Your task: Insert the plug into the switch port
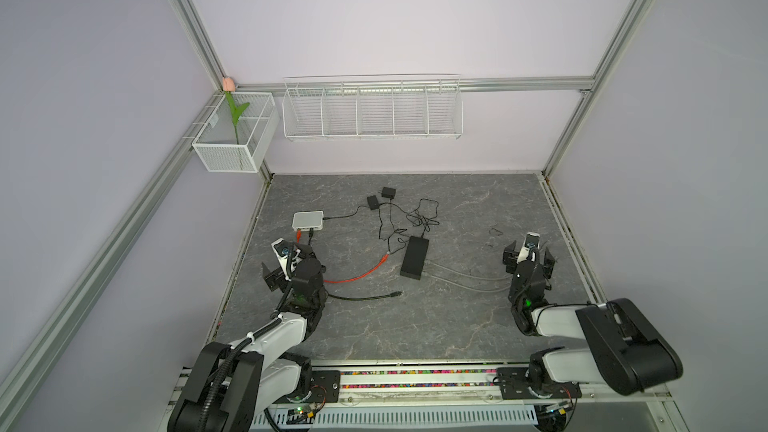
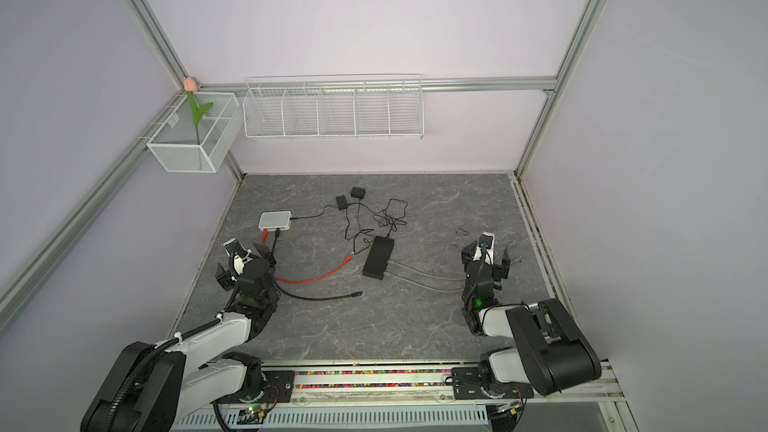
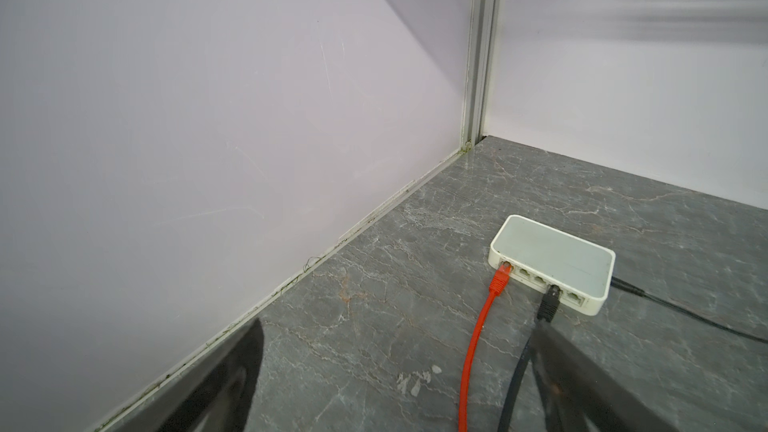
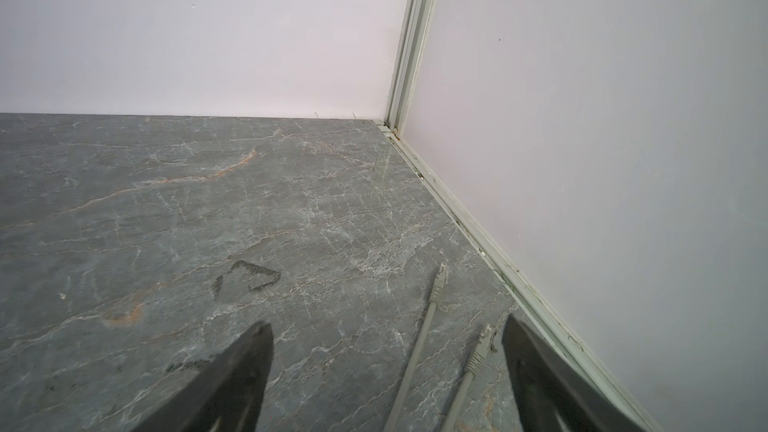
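Observation:
The white switch (image 3: 552, 259) lies near the left wall, seen in both top views (image 1: 307, 220) (image 2: 274, 220). A black plug (image 3: 550, 299) sits in one of its front ports, its black cable (image 3: 513, 384) trailing back toward me. An orange plug (image 3: 500, 278) fills the end port. My left gripper (image 3: 399, 347) stands open just in front of the switch (image 1: 293, 253); one finger (image 3: 557, 351) is beside the black cable, holding nothing. My right gripper (image 4: 386, 338) is open at the far right (image 1: 530, 255), above two loose grey plugs (image 4: 482, 342).
A black box (image 1: 414, 257) lies mid-table with grey cables (image 1: 465, 280) running right. The black cable's free end (image 1: 398, 293) and the orange cable (image 1: 357, 276) cross the floor. Two small black adapters (image 1: 380, 197) with tangled thin wires lie behind. Wire baskets (image 1: 372, 110) hang on the back wall.

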Controlling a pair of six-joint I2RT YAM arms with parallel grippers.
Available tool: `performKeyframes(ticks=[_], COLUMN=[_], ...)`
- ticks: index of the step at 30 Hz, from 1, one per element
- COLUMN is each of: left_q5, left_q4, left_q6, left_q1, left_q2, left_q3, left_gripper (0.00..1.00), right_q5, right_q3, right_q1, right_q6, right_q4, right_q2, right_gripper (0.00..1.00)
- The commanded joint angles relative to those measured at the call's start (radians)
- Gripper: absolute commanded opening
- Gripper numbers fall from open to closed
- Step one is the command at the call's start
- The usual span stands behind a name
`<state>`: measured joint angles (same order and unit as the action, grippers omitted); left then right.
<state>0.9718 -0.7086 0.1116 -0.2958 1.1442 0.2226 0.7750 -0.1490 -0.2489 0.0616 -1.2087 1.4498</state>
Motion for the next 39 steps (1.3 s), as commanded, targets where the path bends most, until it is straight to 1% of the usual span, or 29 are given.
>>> performKeyframes(ticks=[1, 6, 9, 10, 13, 16, 18, 20, 22, 23, 24, 26, 27, 30, 33, 39], left_q5=[0.013, 0.012, 0.002, -0.004, -0.021, -0.037, -0.042, -0.059, -0.072, -0.061, -0.074, -0.113, -0.141, -0.162, -0.267, -0.375], left_q4=[-0.092, -0.156, -0.161, -0.163, -0.183, -0.245, -0.339, -0.490, -0.699, -0.691, -0.653, -0.638, -0.643, -0.702, -0.704, -0.704], left_q6=[0.011, 0.034, 0.055, 0.063, 0.089, 0.083, 0.066, 0.037, -0.014, -0.022, -0.019, -0.010, -0.012, -0.030, -0.085, -0.218], left_q1=[0.015, 0.041, 0.058, 0.065, 0.086, 0.092, 0.093, 0.093, 0.093, 0.090, 0.089, 0.089, 0.089, 0.086, 0.079, 0.023], left_q2=[0.025, 0.043, 0.043, 0.044, 0.061, 0.107, 0.164, 0.255, 0.365, 0.369, 0.346, 0.311, 0.301, 0.333, 0.342, 0.389], left_q3=[-0.003, -0.014, -0.014, -0.049, -0.049, -0.049, -0.060, -0.085, -0.116, -0.106, -0.105, -0.127, -0.144, -0.151, -0.147, -0.114], left_gripper=[0.99, 0.99, 0.99, 0.99, 0.99, 0.99, 0.99, 0.99, 0.99, 0.99, 0.99, 0.99, 0.99, 0.99, 0.99, 0.99], right_q5=[0.039, 0.022, 0.007, -0.004, -0.052, -0.054, -0.056, -0.057, -0.061, -0.065, -0.066, -0.066, -0.069, -0.125, -0.135, -0.135], right_q3=[0.006, 0.023, 0.021, 0.021, 0.015, 0.002, 0.003, 0.004, 0.005, 0.004, 0.005, 0.004, 0.005, 0.006, 0.003, 0.003], right_q1=[0.008, 0.007, 0.006, 0.005, -0.004, -0.021, -0.025, -0.027, -0.028, -0.029, -0.031, -0.033, -0.035, -0.041, -0.048, -0.049], right_q6=[0.023, 0.015, 0.023, 0.028, 0.061, 0.089, 0.093, 0.094, 0.096, 0.099, 0.101, 0.105, 0.107, 0.132, 0.147, 0.147], right_q4=[-0.210, -0.226, -0.227, -0.227, -0.227, -0.227, -0.227, -0.227, -0.227, -0.227, -0.227, -0.228, -0.229, -0.229, -0.229, -0.229], right_q2=[0.076, 0.071, 0.073, 0.075, 0.085, 0.098, 0.099, 0.099, 0.100, 0.100, 0.101, 0.102, 0.103, 0.110, 0.117, 0.118], right_gripper=[0.89, 0.89, 0.89, 0.89, 0.89, 0.89, 0.89, 0.89, 0.89, 0.89, 0.89, 0.89, 0.89, 0.89, 0.89, 0.89])
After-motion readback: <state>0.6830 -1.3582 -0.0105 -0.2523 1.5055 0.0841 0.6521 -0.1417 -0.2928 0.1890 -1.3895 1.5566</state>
